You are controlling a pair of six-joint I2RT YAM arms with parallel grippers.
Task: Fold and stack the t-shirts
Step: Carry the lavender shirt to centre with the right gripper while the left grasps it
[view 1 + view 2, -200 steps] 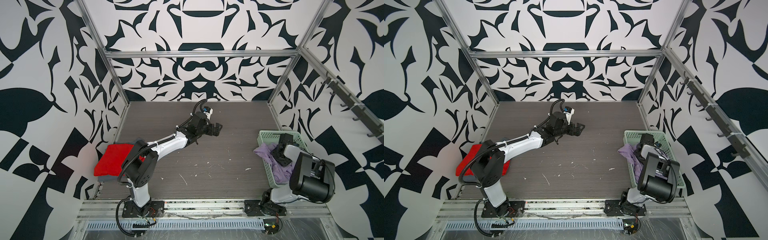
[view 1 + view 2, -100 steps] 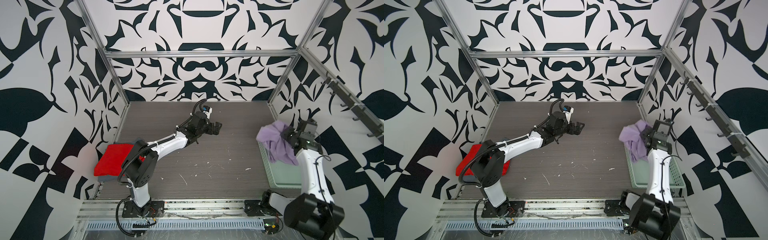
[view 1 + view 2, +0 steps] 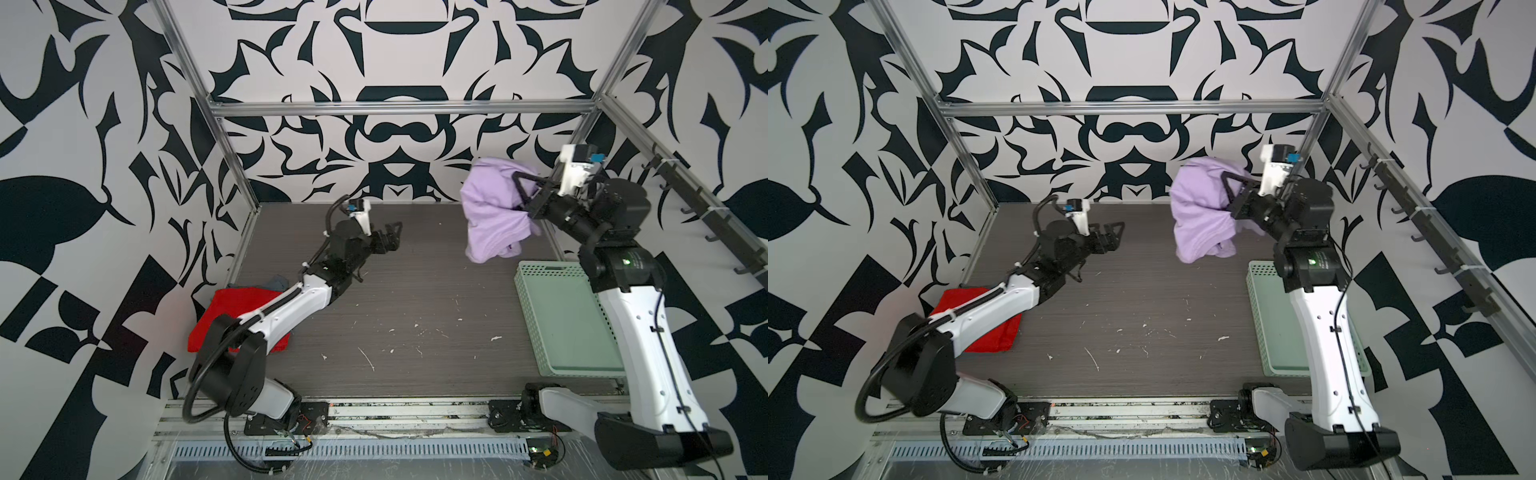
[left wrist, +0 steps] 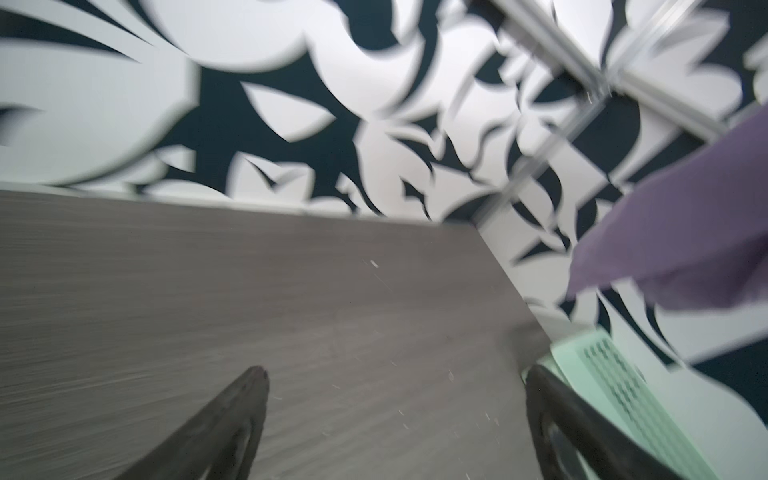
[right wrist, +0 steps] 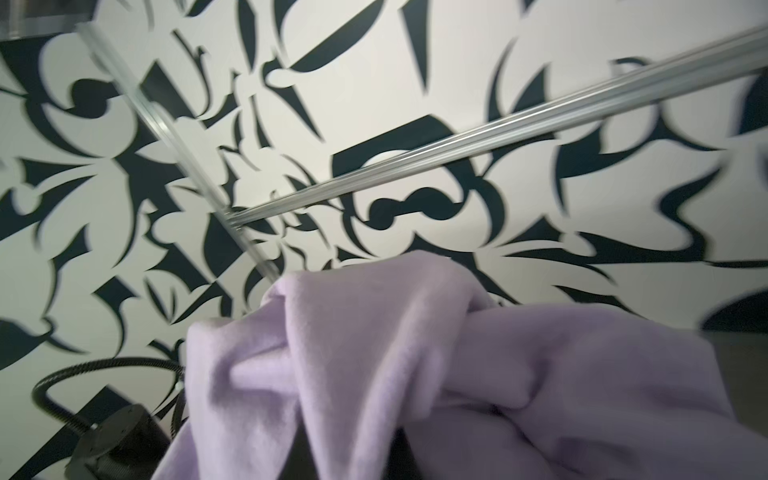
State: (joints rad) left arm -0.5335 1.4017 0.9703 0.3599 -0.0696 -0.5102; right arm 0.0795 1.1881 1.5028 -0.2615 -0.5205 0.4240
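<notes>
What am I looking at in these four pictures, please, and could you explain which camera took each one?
Two white robot arms stand at the near edge of a grey table. Two pictures look down from overhead, side by side; the other two come from a camera on each arm's wrist. The right end effector is shut on a lavender t-shirt, which hangs bunched in the air near a green basket. The left end effector is open and holds nothing. Beside the left arm lies a folded red t-shirt, with a grey-blue t-shirt peeking out beneath it.
</notes>
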